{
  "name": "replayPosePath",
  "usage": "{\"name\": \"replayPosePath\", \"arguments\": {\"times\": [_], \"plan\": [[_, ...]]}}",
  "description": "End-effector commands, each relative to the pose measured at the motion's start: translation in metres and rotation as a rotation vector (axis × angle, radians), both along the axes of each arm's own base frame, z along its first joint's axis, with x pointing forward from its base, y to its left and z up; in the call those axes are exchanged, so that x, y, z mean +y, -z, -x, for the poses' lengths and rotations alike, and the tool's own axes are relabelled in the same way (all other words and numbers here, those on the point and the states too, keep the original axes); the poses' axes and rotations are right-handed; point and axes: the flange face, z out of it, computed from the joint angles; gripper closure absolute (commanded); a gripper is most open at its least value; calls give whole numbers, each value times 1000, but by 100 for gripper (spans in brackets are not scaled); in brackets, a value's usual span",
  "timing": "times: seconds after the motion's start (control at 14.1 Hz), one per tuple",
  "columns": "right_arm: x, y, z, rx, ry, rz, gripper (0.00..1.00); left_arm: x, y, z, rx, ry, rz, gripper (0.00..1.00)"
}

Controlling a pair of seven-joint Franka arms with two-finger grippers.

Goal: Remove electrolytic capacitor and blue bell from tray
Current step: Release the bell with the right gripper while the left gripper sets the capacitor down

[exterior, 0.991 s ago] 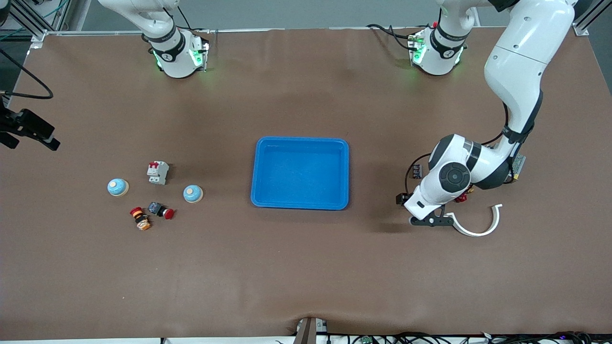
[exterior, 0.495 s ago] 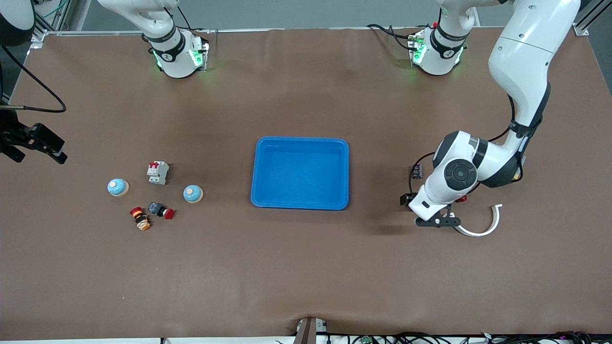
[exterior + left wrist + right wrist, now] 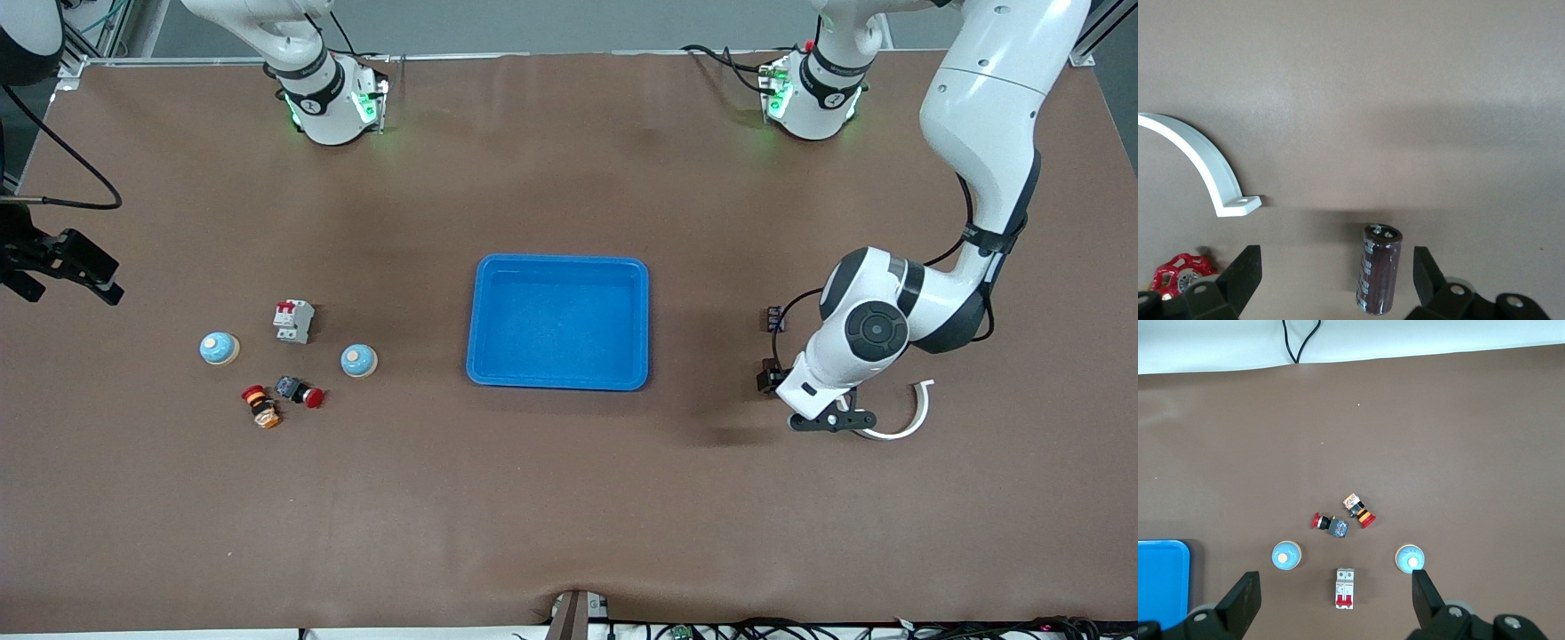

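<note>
- Since the tray (image 3: 558, 260) holds nothing, we judge both removals done, and what matters now is how the capacitor (image 3: 1379, 269) lies under the left gripper (image 3: 831, 420).
- Nearest the front camera, at the left arm's end of the table, the left gripper hangs low over the table with its jaws wide and released; it grips nothing.
- We see the capacitor in the left wrist view and the front view. It lies flat on the table between the fingers (image 3: 1245, 273), closer to one of them, with its long axis across the line on which they close.
- We count one capacitor, one white curved clamp (image 3: 898, 427) just beside the gripper, and one red handwheel (image 3: 1185, 272) near it.
- Toward the right arm's end we count two push buttons (image 3: 260, 406) (image 3: 300, 391).
- A little farther off sit two blue bells (image 3: 359, 360) (image 3: 220, 348), both upright and well apart from the tray.
- One breaker (image 3: 293, 320) stands farther than the bells.
- One tray lies mid-table, between the two groups.
- Over the table edge at its own end, the right gripper (image 3: 67, 267) waits with its fingers spread and empty; the bells are nearer to it, the capacitor to the left arm.
</note>
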Motion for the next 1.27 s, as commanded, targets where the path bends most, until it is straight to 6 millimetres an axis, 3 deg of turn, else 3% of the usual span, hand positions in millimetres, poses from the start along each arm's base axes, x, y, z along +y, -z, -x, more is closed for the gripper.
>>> {"name": "replayPosePath", "arguments": {"times": [0.0, 0.35, 0.64, 0.85, 1.2], "plan": [[-1, -4, 7, 6, 2, 3, 0, 1, -15, -10, -23, 1, -11, 0], [1, -5, 7, 6, 0, 2, 0, 47, -61, -40, -29, -35, -42, 0], [2, -5, 7, 4, -4, 2, 0, 106, -95, -51, -52, 23, -54, 0], [2, -5, 7, 4, -4, 2, 0, 116, -111, -51, -67, 34, -64, 0], [6, -7, 7, 1, -7, 3, 0, 119, -157, -48, -76, 15, -80, 0]]}}
